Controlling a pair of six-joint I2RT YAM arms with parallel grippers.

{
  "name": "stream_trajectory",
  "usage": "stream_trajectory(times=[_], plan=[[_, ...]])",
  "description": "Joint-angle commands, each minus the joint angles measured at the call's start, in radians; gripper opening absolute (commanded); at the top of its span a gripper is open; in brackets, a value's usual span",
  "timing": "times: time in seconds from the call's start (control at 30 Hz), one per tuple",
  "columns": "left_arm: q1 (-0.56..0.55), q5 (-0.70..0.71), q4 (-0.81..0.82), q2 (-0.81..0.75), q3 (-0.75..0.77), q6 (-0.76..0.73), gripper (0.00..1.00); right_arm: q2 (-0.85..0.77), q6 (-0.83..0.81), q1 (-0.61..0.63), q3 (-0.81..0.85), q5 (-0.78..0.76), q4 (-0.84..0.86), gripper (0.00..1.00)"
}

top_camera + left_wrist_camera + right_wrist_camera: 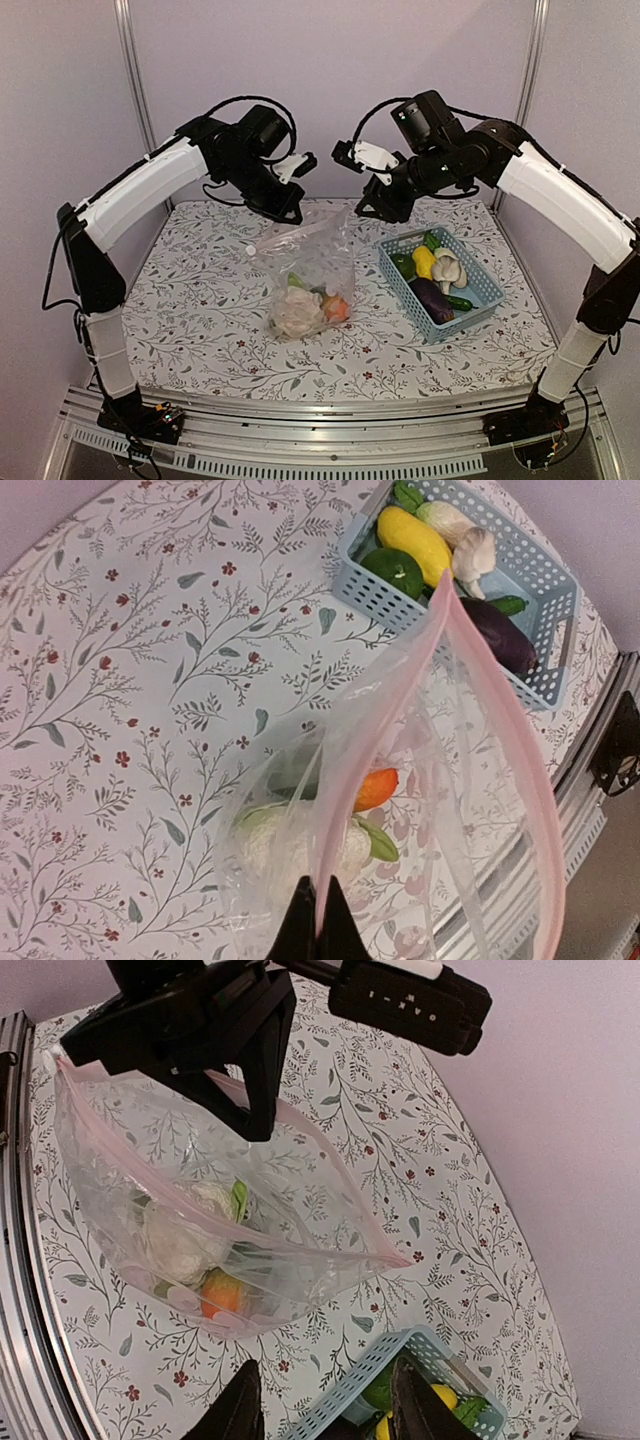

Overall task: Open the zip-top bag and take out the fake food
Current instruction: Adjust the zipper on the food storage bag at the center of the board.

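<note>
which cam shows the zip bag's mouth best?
Right wrist: it looks straight into the zip-top bag mouth, both pink rims spread apart. Left wrist sees the rims nearly edge-on, one pinched by the left pincer. Top shows the bag side-on, mouth hard to read.

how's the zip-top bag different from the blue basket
The zip-top bag is clear and crinkly; the blue basket is opaque and slotted. The bag's rim is pinched by the left gripper; the basket sits untouched on the table. Both hold fake food.
</note>
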State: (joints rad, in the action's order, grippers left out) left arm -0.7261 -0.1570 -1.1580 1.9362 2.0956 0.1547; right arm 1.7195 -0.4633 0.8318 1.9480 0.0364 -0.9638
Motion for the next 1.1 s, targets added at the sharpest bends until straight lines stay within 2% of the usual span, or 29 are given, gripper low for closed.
stream_trajectory(times=[0.0, 0.13, 0.2, 0.37, 0.47, 0.53, 0.63, 0.7, 0.87, 0.97, 1.07], plan=[[0.075, 0.098, -0.077, -0.044, 0.077, -0.030, 0.00, -0.020, 0.010, -0.001, 0.015, -0.001, 0.003, 0.42], [0.114, 0.103, -0.063, -0.114, 0.157, -0.044, 0.00, -0.004, 0.025, 0.000, 0.054, 0.015, 0.004, 0.42], [0.121, 0.072, -0.009, -0.163, 0.157, -0.052, 0.00, 0.001, 0.030, -0.001, 0.056, 0.013, 0.013, 0.42], [0.113, 0.111, 0.030, -0.215, 0.114, -0.061, 0.00, -0.013, 0.023, -0.001, 0.013, -0.001, 0.051, 0.42], [0.078, 0.068, 0.072, -0.198, -0.006, -0.017, 0.00, -0.026, 0.027, -0.001, -0.019, 0.018, 0.060, 0.42], [0.045, 0.043, 0.155, -0.197, -0.127, 0.043, 0.00, -0.039, 0.034, -0.001, -0.056, 0.031, 0.075, 0.41], [0.010, -0.033, 0.398, -0.222, -0.361, 0.162, 0.00, -0.058, 0.054, -0.003, -0.104, 0.052, 0.093, 0.41], [0.005, -0.098, 0.531, -0.218, -0.466, 0.238, 0.00, -0.062, 0.067, -0.006, -0.138, 0.074, 0.099, 0.41], [0.006, -0.098, 0.579, -0.162, -0.459, 0.246, 0.00, -0.066, 0.135, -0.012, -0.236, 0.214, 0.131, 0.39], [0.008, -0.090, 0.582, -0.140, -0.445, 0.242, 0.00, -0.062, 0.193, -0.011, -0.274, 0.332, 0.189, 0.34], [0.011, -0.076, 0.617, -0.148, -0.473, 0.281, 0.00, -0.020, 0.261, -0.012, -0.266, 0.370, 0.257, 0.26]])
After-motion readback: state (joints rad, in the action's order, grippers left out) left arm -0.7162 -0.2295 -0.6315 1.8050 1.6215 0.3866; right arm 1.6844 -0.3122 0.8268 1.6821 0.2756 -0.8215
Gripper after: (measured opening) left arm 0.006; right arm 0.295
